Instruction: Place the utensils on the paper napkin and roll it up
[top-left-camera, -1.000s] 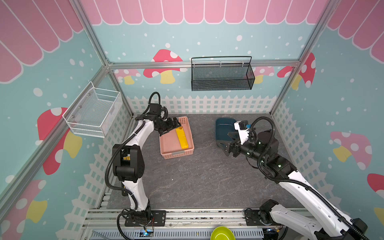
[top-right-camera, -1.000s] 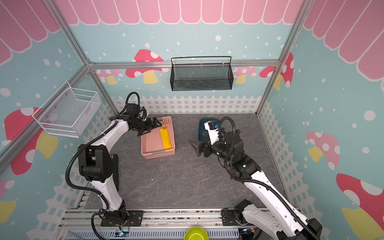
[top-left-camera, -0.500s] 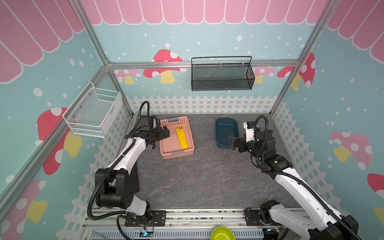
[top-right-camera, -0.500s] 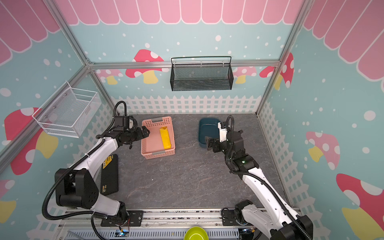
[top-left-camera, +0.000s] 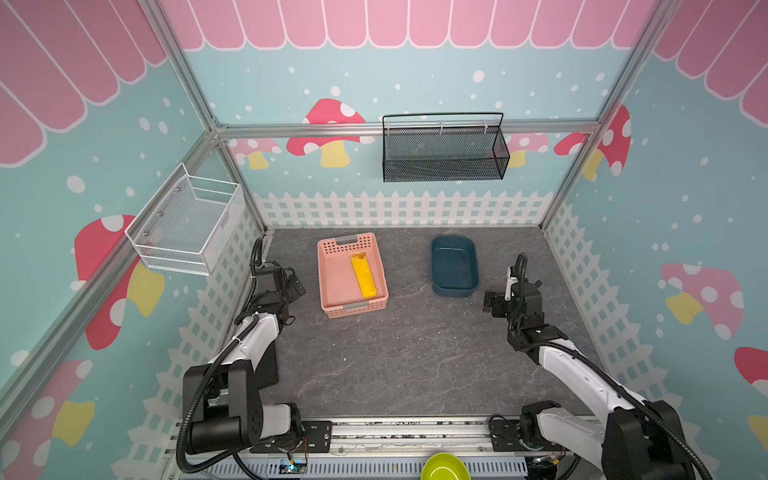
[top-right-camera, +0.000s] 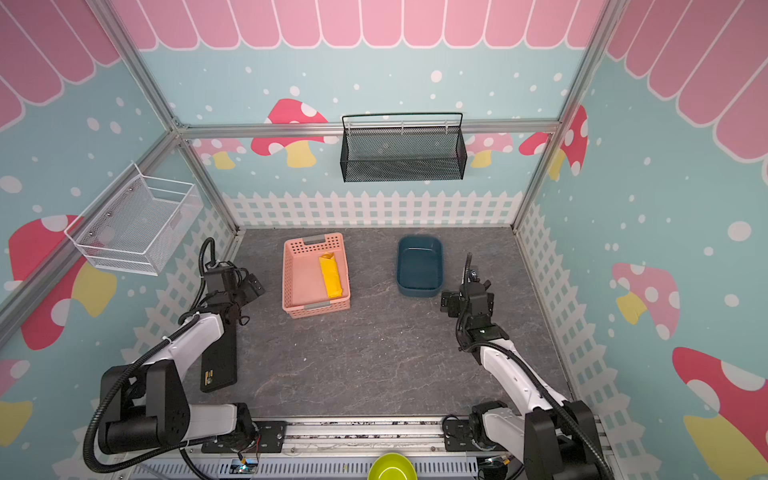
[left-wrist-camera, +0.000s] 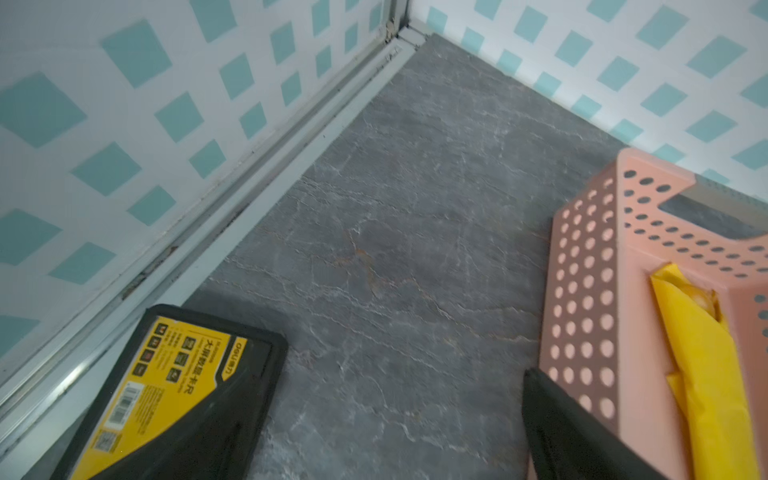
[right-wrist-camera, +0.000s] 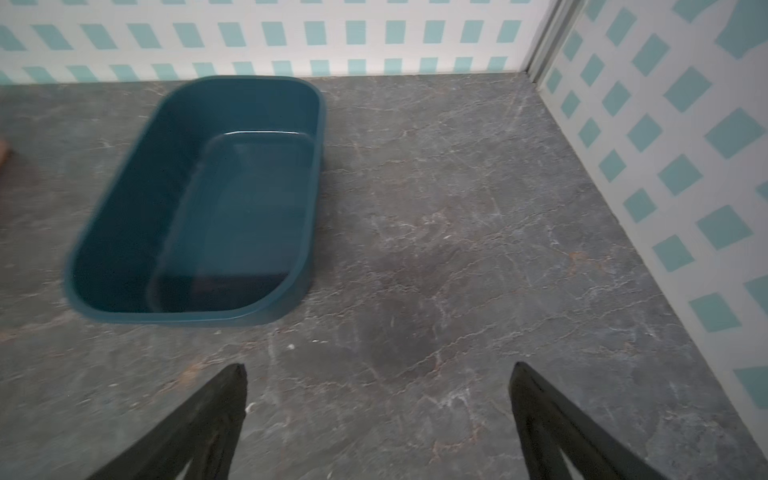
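Lying rolled up inside the pink basket, the paper napkin is showing as a narrow yellow roll. It's running front-to-back along the basket wall that's facing the blue tub. In the left wrist view an orange-yellow utensil tip is peeking out of the roll's end nearest the back edge; can't tell which piece it is, and the rest is staying hidden in the paper.

Basket is sitting twd the back edge of the surface, left of centre. Tub is sitting twd the back edge too, right of centre, well apart from the basket, w/ nothing showing inside it.

Left end effector is hanging near the left edge of the surface, just beside the basket's outer wall but not touching it. Its jaws are standing wide apart and gripping nothing.

Right end effector is hanging near the right edge, just off the tub's front corner, apart from it. Both fingers are spreading wide over bare surface, w/ nothing betw them.

A black case w/ yellow label is lying along the left edge, under the left arm.
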